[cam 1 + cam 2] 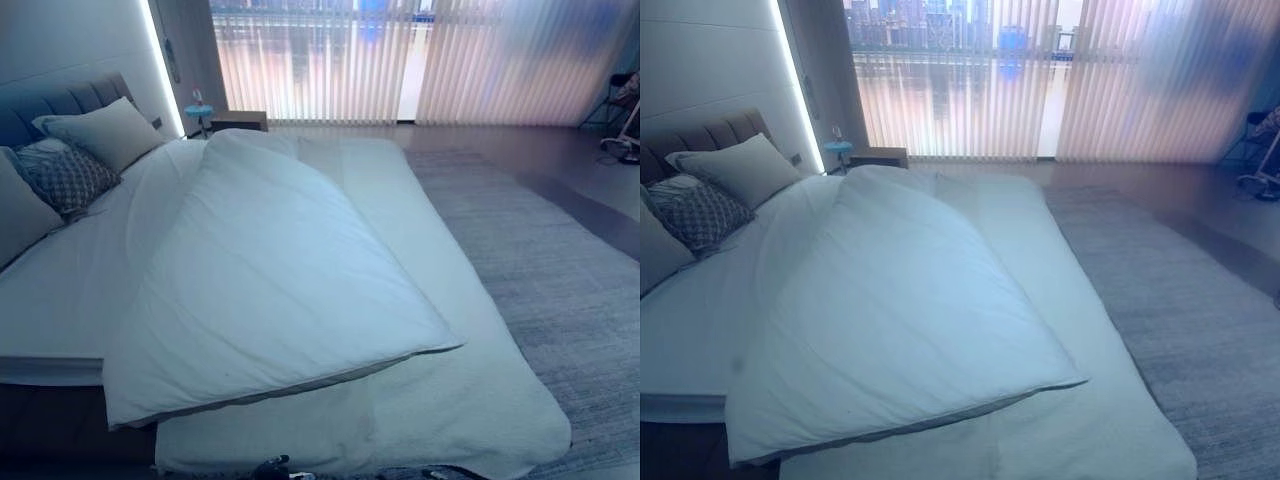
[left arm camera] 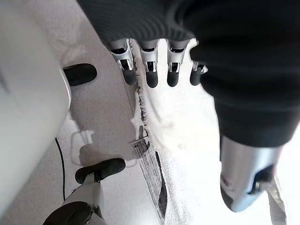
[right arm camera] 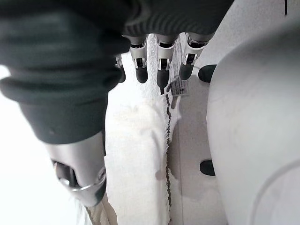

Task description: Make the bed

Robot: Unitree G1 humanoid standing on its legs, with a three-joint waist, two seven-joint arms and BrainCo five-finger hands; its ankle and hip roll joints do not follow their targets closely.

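Note:
A wide bed (image 1: 60,300) with a white sheet stands before me, its grey headboard (image 1: 70,100) at the left. A white duvet (image 1: 270,280) lies askew across it, one corner pointing to the lower right and one edge hanging over the near side. A pale cover (image 1: 450,410) spreads beneath it at the foot. Two plain pillows (image 1: 105,130) and a patterned one (image 1: 70,180) rest by the headboard. My left hand (image 2: 150,70) hangs low with relaxed fingers, holding nothing, above a white textured cloth edge (image 2: 187,140) with grey rug showing beneath it. My right hand (image 3: 159,65) hangs likewise, open and holding nothing.
A grey rug (image 1: 560,280) covers the floor right of the bed. A dark nightstand (image 1: 238,120) and a small blue side table (image 1: 198,112) stand at the far corner. Vertical blinds (image 1: 400,60) line the window wall. A chair (image 1: 625,110) sits far right.

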